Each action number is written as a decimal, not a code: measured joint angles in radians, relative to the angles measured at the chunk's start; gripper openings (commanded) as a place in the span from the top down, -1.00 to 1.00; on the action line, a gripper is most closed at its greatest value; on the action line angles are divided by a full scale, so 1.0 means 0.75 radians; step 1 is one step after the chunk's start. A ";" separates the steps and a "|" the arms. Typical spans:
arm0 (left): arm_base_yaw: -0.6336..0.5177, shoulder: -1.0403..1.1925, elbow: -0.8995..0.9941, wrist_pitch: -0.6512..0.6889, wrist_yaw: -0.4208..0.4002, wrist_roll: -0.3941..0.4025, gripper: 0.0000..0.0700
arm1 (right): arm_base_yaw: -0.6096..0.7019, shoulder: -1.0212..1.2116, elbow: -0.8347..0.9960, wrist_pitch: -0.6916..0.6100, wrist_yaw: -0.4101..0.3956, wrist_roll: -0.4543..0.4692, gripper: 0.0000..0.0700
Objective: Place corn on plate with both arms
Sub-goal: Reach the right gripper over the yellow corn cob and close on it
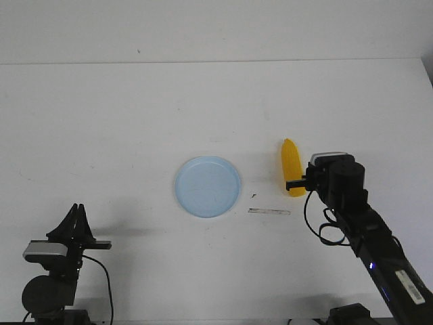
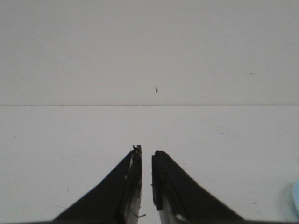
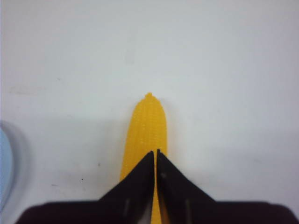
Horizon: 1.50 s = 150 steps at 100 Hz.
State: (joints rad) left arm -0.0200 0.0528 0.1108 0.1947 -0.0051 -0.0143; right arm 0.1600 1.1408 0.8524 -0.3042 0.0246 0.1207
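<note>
Right gripper [image 3: 155,156]: jaws together, only a hairline slit between the tips, and they sit over the near end of the corn [image 3: 147,128]. In the wrist view the cob runs on beneath and past them, so they're pressed shut above it, not around it. Can't tell if the tips actually touch the cob.

Front view: right gripper [image 1: 298,183] sits at the cob's near end; corn [image 1: 291,175] lies flat on the white table [image 1: 135,115], lengthwise away from the robot, tapered end far. Plate [image 1: 208,186] is left of the corn, apart from it, nothing on it. A thin pale strip [image 1: 269,212] lies on the table betw. plate and right arm.

Left gripper [image 2: 146,156]: jaws nearly together, narrow gap, nothing betw. them, bare table beneath. Front view has the left gripper [image 1: 76,217] low at the near-left, well apart from plate and corn.
</note>
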 measured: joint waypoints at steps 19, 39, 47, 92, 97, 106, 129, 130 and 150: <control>0.000 0.000 0.000 0.000 0.000 0.000 0.88 | 0.007 0.265 0.317 -0.392 0.006 0.132 0.99; 0.000 0.000 0.000 0.000 0.000 0.000 0.88 | 0.007 0.513 0.610 -0.704 0.002 0.170 0.97; 0.000 0.000 0.000 0.000 0.000 0.000 0.88 | 0.011 0.585 0.693 -0.779 0.003 0.175 0.74; 0.000 0.000 0.000 0.000 0.000 0.000 0.88 | 0.025 0.743 0.770 -0.796 0.003 0.185 -0.59; 0.000 0.000 0.000 0.000 0.000 0.000 0.88 | 0.031 0.743 0.770 -0.783 0.002 0.185 -0.59; 0.000 0.000 0.000 0.000 0.000 0.000 0.88 | 0.031 0.744 0.770 -0.761 0.002 0.184 -0.59; 0.000 0.000 0.000 0.000 0.000 0.000 0.88 | 0.030 0.744 0.770 -0.733 0.003 0.185 -0.59; 0.000 0.000 0.000 0.000 0.000 0.000 0.88 | 0.030 0.744 0.770 -0.731 0.003 0.184 -0.59; 0.000 0.000 0.000 0.000 0.000 0.000 0.88 | 0.034 0.769 0.770 -0.703 0.002 0.184 -0.58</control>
State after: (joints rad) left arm -0.0200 0.0528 0.1108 0.1947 -0.0051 -0.0143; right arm 0.1852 1.7176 1.4296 -0.8318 0.0261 0.2588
